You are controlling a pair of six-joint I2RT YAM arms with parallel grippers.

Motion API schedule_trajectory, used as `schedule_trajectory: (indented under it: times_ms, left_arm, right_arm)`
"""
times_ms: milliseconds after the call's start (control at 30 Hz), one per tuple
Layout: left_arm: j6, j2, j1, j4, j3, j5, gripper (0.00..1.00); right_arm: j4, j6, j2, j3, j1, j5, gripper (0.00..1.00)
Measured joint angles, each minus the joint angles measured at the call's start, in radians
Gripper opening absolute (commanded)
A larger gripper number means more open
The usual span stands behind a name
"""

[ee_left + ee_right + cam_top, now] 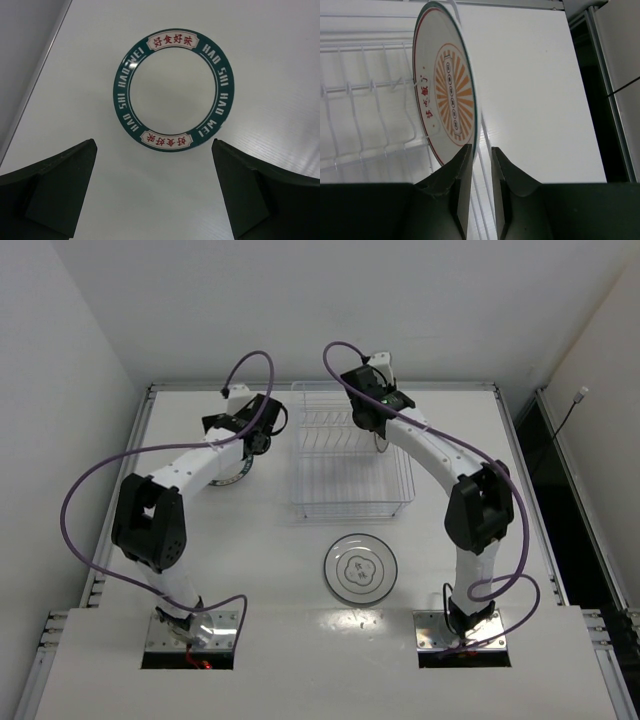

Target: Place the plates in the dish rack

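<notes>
Standing upright at the dish rack's [350, 90] far right, the orange sunburst plate [452, 90] may be toppling if unseated, since the right jaws are sitting barely parted at its rim, grip unclear; the left jaws are hanging wide open over the green-rimmed plate [170, 90].

The green-rimmed plate [171, 89] is white with a dark green band, white lettering and red characters. The sunburst plate [451, 95] shows orange rays. The ringed plate [360, 568] bears a thin dark ring.
</notes>
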Motion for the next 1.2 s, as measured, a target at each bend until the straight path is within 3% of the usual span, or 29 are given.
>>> schedule_trajectory:
  times_ms: [133,300,367,533,600,733,867,967,1067,1100,1200]
  left_arm:
    - [-0.031,0.003,0.06,-0.016,0.0,0.001,1.0]
    - [-0.058,0.045,0.228,-0.014,0.0,0.089,1.0]
    - [-0.068,0.069,0.314,-0.011,0.0,0.156,1.0]
    - [-0.09,0.13,0.5,0.011,0.0,0.343,1.0]
    - [-0.097,0.154,0.529,0.016,0.0,0.402,1.0]
    - [-0.104,0.202,0.532,0.034,0.0,0.533,0.9]
    - [-0.102,0.261,0.537,0.063,-0.006,0.679,0.75]
    - [-0.092,0.284,0.555,0.085,-0.002,0.772,0.58]
    - [-0.085,0.291,0.592,0.107,-0.005,0.867,0.28]
    - [-0.086,0.293,0.609,0.13,-0.013,0.914,0.03]
    - [-0.106,0.311,0.649,0.208,-0.027,1.076,0.0]
  right_arm:
    - [-0.009,0.004,0.0,0.0,0.0,-0.032,0.19]
    - [-0.024,0.019,-0.023,-0.027,0.0,-0.074,0.33]
    - [-0.029,0.02,-0.076,-0.08,0.002,-0.109,0.41]
    - [-0.016,0.029,-0.314,-0.217,0.008,-0.198,0.49]
    - [-0.011,0.038,-0.412,-0.238,0.012,-0.224,0.52]
    - [0.006,0.063,-0.533,-0.254,0.012,-0.265,0.55]
    - [0.007,0.085,-0.586,-0.29,0.012,-0.305,0.57]
    - [-0.001,0.098,-0.599,-0.312,0.011,-0.32,0.58]
    - [-0.013,0.102,-0.61,-0.323,0.011,-0.327,0.59]
    - [-0.018,0.102,-0.615,-0.325,0.011,-0.327,0.59]
    - [-0.024,0.103,-0.642,-0.325,0.011,-0.327,0.59]
